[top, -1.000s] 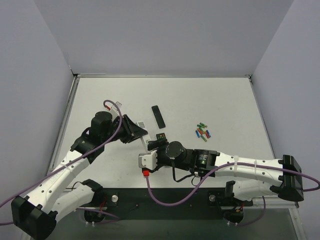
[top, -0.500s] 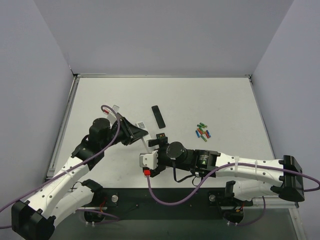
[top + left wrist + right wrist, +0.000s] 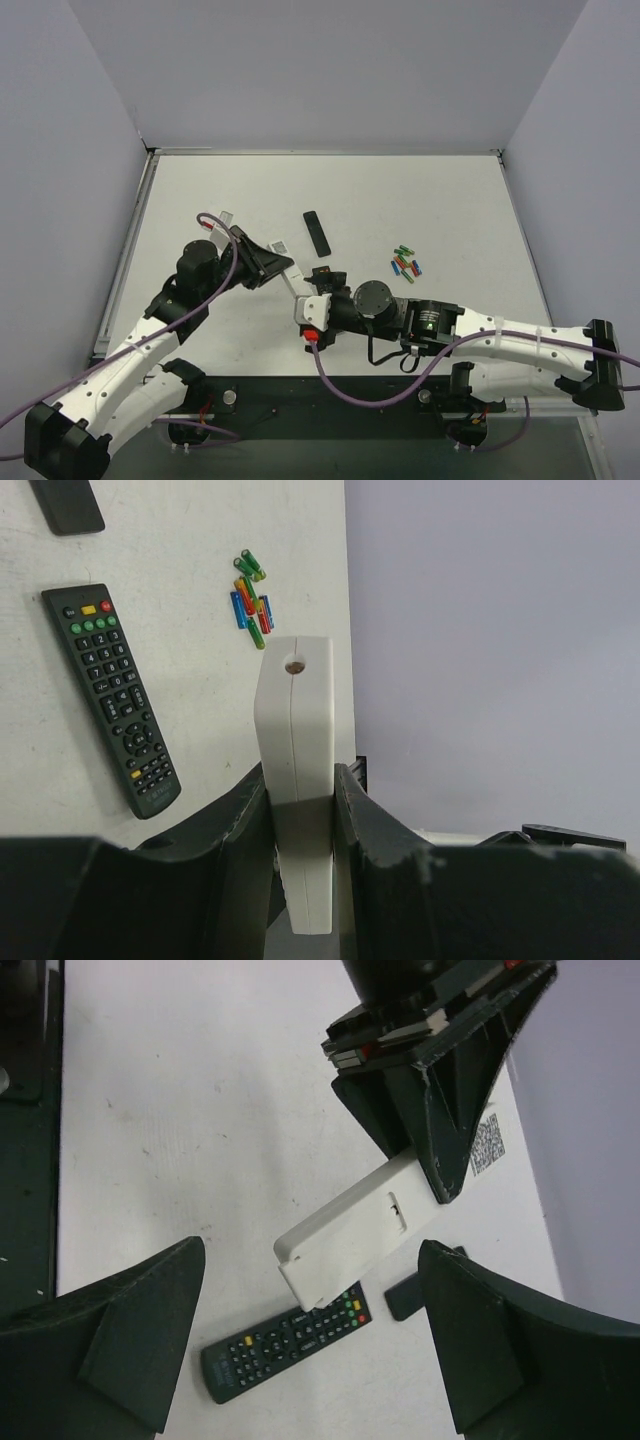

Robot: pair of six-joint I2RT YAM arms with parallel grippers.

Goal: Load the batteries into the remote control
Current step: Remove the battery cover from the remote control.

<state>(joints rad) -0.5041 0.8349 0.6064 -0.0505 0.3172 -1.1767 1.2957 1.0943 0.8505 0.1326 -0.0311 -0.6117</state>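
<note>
Left claw (image 3: 300, 802) was clamped across the remote control (image 3: 293, 720), holding it clear of the counter (image 3: 420, 190) with its plain back facing the right claw (image 3: 310, 1250). That claw's jaws stood apart, likely ready to open the bay. Batteries (image 3: 406, 265) lay loose at three o'clock.
</note>
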